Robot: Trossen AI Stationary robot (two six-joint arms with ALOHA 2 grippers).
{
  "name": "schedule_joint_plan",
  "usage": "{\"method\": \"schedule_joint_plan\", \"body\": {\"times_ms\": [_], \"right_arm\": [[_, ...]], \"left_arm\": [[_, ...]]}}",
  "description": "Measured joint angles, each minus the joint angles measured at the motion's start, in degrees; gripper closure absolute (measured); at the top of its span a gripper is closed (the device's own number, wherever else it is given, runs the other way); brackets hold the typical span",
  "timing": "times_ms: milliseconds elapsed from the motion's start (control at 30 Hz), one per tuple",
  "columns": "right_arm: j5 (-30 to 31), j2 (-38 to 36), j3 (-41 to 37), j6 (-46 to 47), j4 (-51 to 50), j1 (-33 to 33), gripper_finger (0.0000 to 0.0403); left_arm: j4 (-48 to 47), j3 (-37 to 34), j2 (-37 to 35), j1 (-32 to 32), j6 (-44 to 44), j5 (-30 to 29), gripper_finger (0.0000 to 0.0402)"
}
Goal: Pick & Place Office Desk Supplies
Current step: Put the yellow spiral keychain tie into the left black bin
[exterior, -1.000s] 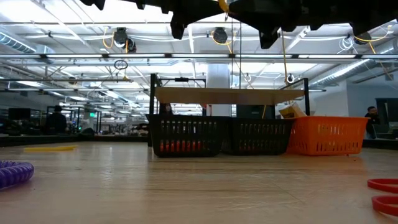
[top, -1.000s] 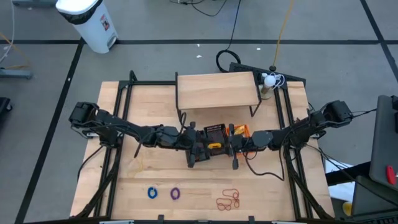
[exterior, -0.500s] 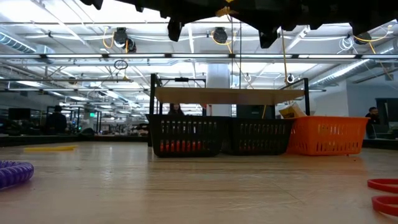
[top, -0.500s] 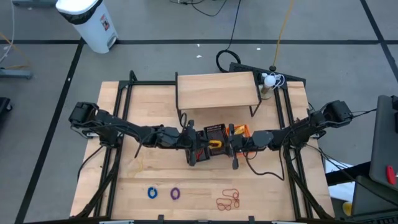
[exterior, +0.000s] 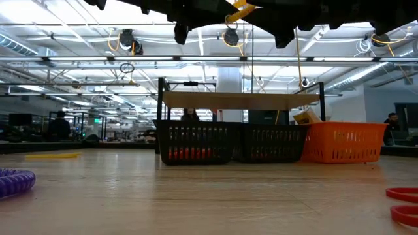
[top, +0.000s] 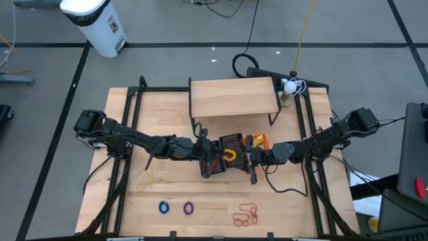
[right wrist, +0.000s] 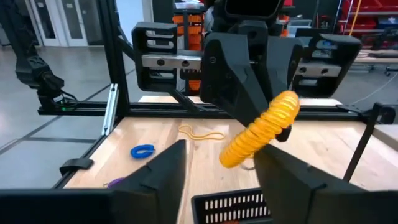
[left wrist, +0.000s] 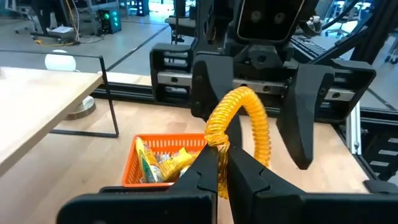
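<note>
**One yellow coil pinched above the baskets**

The left claw (left wrist: pixel 219 163) is clamped on one yellow coil (left wrist: pixel 239 127), held in the air over the middle of the table (top: pixel 167 181). Facing it, the right claw (right wrist: pixel 217 163) stands spread, its fingers either side of the coil without gripping. Beneath sit two black baskets (exterior: pixel 196 143) and one orange basket (exterior: pixel 343 143) in front of a small wooden shelf (top: pixel 233 96). Near the front edge lie one blue ring (top: pixel 164 207), one purple ring (top: pixel 188 208) and a cluster of red elastic loops (top: pixel 246 214).
</note>
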Motion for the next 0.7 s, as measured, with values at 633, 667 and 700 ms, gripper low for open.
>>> {"method": "schedule_joint_plan", "body": {"times_ms": [633,667,700], "right_arm": [[4.6,-6.9,0.0,2.0,-10.6,1.1,0.0156],[4.8,-7.4,0.0,2.0,-11.4,1.2,0.0156],[5.6,-8.0,0.0,2.1,-12.2,1.5,0.0156]], "left_arm": [[-22.7,0.0,-9.8,-6.3,-0.6,-8.2,0.0395],[-23.8,0.0,-9.8,-6.4,-1.5,-8.4,0.0395],[-25.0,0.0,-9.9,-6.4,-2.4,-8.5,0.0395]]}}
